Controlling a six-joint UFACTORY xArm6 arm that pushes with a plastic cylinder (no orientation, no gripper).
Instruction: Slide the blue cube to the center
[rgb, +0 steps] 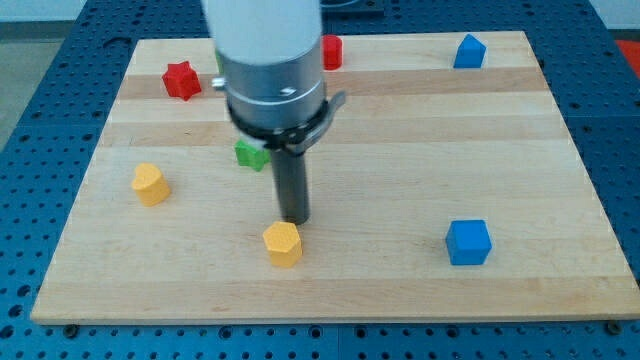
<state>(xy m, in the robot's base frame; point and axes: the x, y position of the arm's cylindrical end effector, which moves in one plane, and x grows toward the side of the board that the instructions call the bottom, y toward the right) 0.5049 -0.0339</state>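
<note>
Camera view shows the blue cube (468, 242) at lower right of the wooden board (400, 120), well apart from the centre. It appears light, rigid and flat-sided, so it should slide readily; push its right face squarely to avoid rotation. No jaws exist: my tip (294, 220) sits just above the yellow block (283, 243), lower centre. A smaller blue block (469, 51) lies upper right.

Arm (265, 40): broad white cylinder at the view's top, cropped by the frame. Below it a dark grey metal collar (275, 100) w/ a lighter band and one small pale spot, maybe a screw, too blurred to tell. A thin metal clamp ring sticks out at the collar's base, view's right. From it a straight dark rod, matte black, ending in my tip (294, 221).
</note>
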